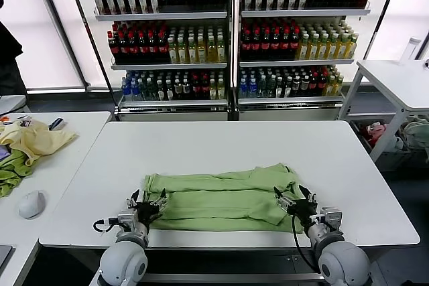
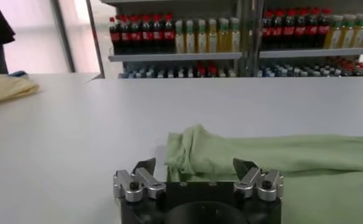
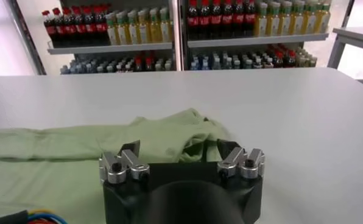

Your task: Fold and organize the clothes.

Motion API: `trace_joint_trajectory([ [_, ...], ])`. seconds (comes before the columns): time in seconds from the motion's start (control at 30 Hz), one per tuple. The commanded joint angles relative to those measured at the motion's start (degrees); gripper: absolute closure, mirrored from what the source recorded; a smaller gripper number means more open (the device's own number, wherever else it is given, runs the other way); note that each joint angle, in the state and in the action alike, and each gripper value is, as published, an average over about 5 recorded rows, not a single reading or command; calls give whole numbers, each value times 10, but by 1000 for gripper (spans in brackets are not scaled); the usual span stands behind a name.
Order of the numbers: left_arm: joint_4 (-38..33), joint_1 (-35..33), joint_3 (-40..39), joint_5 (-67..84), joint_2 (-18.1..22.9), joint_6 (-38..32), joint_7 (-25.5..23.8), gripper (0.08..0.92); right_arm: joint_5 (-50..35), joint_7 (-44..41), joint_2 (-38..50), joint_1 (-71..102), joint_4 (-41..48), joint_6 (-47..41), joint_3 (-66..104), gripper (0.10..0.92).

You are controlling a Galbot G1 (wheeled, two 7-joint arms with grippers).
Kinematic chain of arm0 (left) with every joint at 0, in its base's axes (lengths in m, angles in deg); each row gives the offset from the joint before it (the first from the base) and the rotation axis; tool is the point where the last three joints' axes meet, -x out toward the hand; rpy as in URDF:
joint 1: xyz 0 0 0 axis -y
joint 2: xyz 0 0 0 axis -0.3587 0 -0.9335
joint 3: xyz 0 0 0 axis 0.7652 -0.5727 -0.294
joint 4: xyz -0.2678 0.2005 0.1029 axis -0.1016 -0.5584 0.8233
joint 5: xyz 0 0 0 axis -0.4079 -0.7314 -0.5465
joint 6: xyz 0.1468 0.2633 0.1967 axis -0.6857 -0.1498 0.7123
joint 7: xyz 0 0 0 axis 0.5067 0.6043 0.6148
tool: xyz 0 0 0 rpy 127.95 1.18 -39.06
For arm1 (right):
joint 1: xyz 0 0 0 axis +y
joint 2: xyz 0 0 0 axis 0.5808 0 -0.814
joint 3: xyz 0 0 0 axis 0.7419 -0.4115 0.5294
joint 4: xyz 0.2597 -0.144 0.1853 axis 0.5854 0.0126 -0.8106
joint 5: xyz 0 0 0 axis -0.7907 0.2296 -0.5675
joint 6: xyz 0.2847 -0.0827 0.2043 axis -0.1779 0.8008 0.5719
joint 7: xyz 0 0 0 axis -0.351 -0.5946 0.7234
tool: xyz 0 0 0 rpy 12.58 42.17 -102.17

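The clothes are one light green shirt, folded into a long band across the near part of the white table. My left gripper stands at the band's left end with its jaws spread wide. In the left wrist view, the shirt's bunched end lies on the table just beyond the left gripper. At the band's right end my right gripper is also open. In the right wrist view, a rumpled fold of the shirt lies in front of the right gripper. Neither gripper holds cloth.
A side table on the left carries a pale yellow cloth, a darker green cloth and a white mouse. Shelves of bottles stand behind the table. Another white table stands at the right. The table's front edge runs just under both grippers.
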Motion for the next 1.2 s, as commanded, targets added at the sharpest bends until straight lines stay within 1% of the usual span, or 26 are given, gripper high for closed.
trace_joint_trajectory([
  [0.03,48,-4,7,-11,36,-8,11,234,-1,1,1,4,-3,0,2,203],
  [0.33,58,-8,21,34,36,-15,2,492,-4,3,1,3,-7,1,2,203],
  [0.47,58,-6,36,53,22,-18,-5,605,-5,4,1,4,-9,2,3,203],
  [0.6,56,5,66,74,-13,-17,-10,726,-8,5,1,5,-11,5,5,203],
  [0.73,55,17,107,97,-69,-16,-15,838,-10,6,0,6,-11,9,6,203],
  [0.8,55,22,129,104,-99,-15,-19,876,-10,6,-1,6,-11,10,6,203],
  [0.9,53,26,164,110,-141,-15,-25,892,-11,7,-3,5,-11,11,5,203],
  [1.07,42,30,217,106,-202,-14,-44,892,-12,7,-3,5,-13,12,6,203],
  [1.2,7,31,236,119,-230,-6,-54,892,-12,7,-3,6,-14,13,7,203],
])
